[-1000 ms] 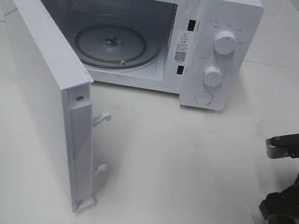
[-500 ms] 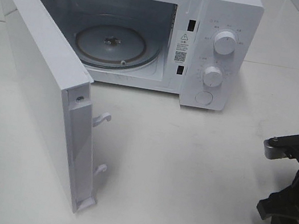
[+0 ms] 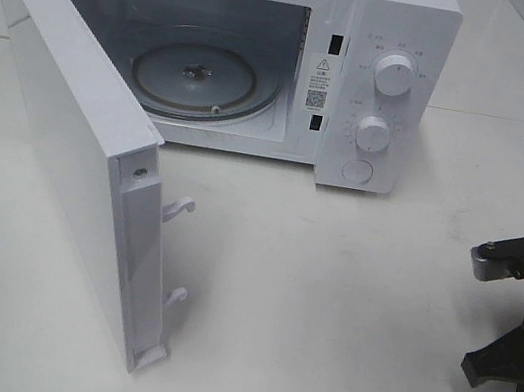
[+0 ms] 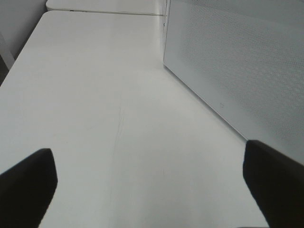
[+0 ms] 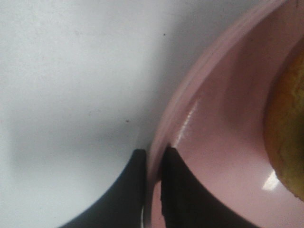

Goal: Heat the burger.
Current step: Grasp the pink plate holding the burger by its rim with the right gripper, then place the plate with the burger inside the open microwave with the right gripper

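The microwave (image 3: 267, 55) stands at the far side of the white table (image 3: 345, 302). Its door (image 3: 77, 153) is swung wide open toward the left, exposing the glass turntable (image 3: 193, 77) in the cavity. Two rotary knobs (image 3: 394, 75) sit on the control panel at the right of the cavity. The right gripper (image 5: 153, 156) is at the near right edge of the table, well apart from the microwave. Its two dark fingers are closed narrowly on the rim of the pink plate (image 5: 190, 99), one finger outside the rim and one inside. The burger (image 5: 289, 133) rests on this plate. Only a golden-brown edge of its bun shows in the right wrist view, and it falls outside the exterior view. The left gripper (image 4: 149, 185) hangs above bare table with its fingers (image 4: 28, 185) spread wide and nothing between them. A white panel with a fine dot pattern (image 4: 237, 61) stands just beside it; this is probably the outer face of the door, though the view is too close to confirm.
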Controlling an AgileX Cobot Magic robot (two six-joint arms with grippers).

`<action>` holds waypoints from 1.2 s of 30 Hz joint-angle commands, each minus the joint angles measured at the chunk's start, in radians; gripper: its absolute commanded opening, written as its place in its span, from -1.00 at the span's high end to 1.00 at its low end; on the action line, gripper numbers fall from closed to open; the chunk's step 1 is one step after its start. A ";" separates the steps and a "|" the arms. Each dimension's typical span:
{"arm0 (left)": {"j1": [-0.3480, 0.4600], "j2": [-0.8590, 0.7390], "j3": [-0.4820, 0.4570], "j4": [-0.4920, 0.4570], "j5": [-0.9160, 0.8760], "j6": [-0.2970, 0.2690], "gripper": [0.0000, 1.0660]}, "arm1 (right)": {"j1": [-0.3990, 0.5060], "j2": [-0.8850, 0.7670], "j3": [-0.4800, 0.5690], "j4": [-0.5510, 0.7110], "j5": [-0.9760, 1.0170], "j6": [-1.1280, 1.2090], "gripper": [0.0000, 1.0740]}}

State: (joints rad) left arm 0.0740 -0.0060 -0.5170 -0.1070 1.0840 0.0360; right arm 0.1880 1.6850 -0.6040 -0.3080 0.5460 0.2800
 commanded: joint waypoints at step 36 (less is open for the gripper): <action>-0.005 -0.005 0.001 -0.007 -0.013 0.000 -0.88 | 0.001 -0.223 -0.018 0.004 0.152 -0.004 1.00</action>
State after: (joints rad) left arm 0.0740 -0.0060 -0.5170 -0.1070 1.0840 0.0360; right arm 0.1880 1.4780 -0.6220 -0.2780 0.6830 0.2820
